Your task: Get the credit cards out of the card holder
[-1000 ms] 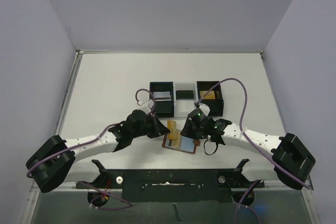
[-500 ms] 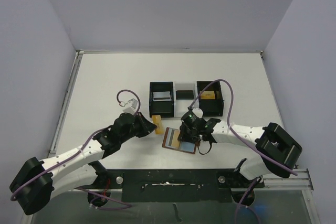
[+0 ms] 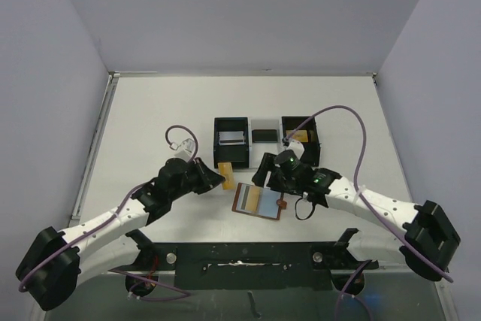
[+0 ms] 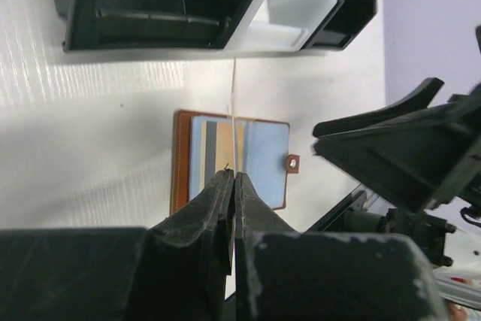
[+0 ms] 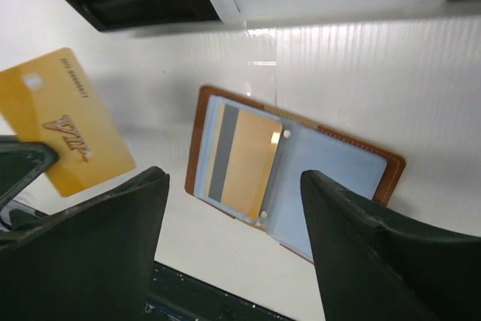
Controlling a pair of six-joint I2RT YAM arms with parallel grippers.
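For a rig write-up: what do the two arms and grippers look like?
The left arm and right arm have white links between bulky black joint housings. A loose purple cable loops along each. The left gripper and right gripper have matte black, wedge-shaped fingers. Small green lights glow on the right wrist.

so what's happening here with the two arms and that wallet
The left gripper has its jaws shut on a gold card, held up beside the open card holder. The right gripper hovers over the holder with jaws open, holding nothing. A second gold card sits in a pocket, so the job isn't finished.
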